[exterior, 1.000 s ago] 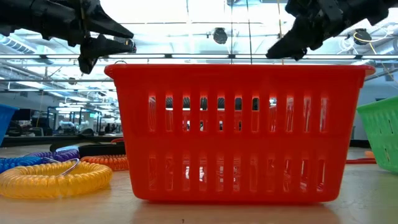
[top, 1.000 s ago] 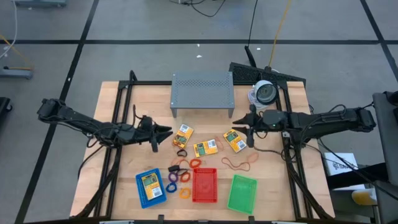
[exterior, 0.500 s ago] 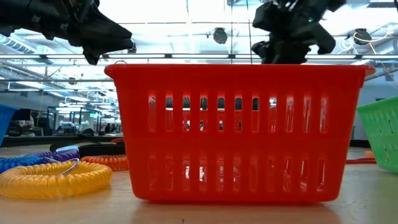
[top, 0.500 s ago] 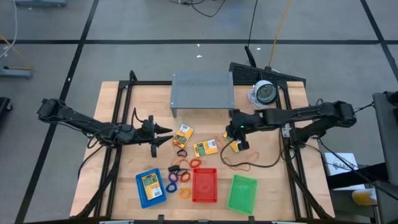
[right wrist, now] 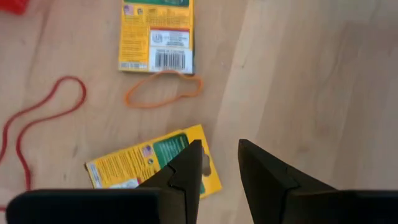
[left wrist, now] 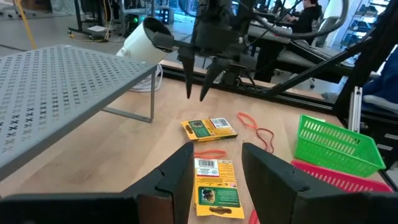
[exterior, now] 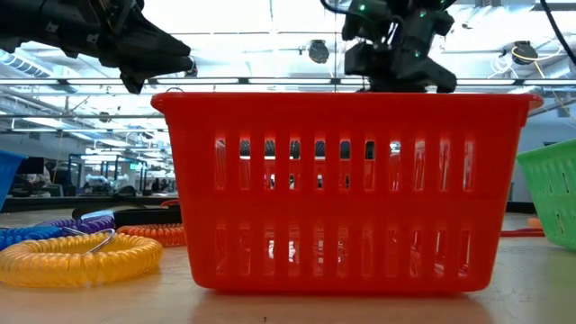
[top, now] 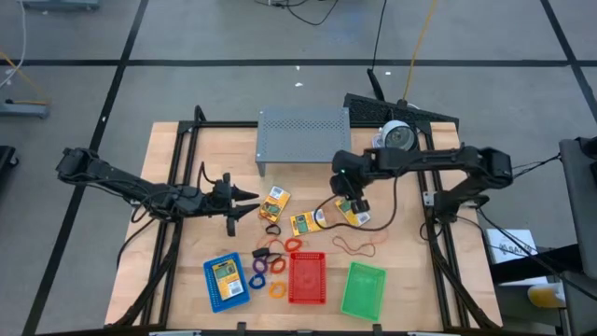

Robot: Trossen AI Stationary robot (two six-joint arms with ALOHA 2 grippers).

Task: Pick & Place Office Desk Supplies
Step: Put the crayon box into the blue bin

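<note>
Since the right gripper [right wrist: 216,163] hangs with fingers slightly parted and empty just above the crayon box [right wrist: 152,160] lying flat beneath its tips, that light, stiff, slick carton looks best pinched across its narrow sides.

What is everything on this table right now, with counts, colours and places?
mesh trays: three, blue tray, red tray, green tray, in a row at the near edge
crayon boxes: four, yellow-and-green, three mid-table, one in the blue tray
rubber bands: several, reddish or orange, near the boxes
coil rings: several, purple, blue, orange, between the blue and red trays
dark pieces: about two, below the left box
shelf: one, grey, far centre
device: one, white-and-grey, right of the shelf
left gripper: open, left of the boxes
right gripper: open, over the rightmost box
</note>
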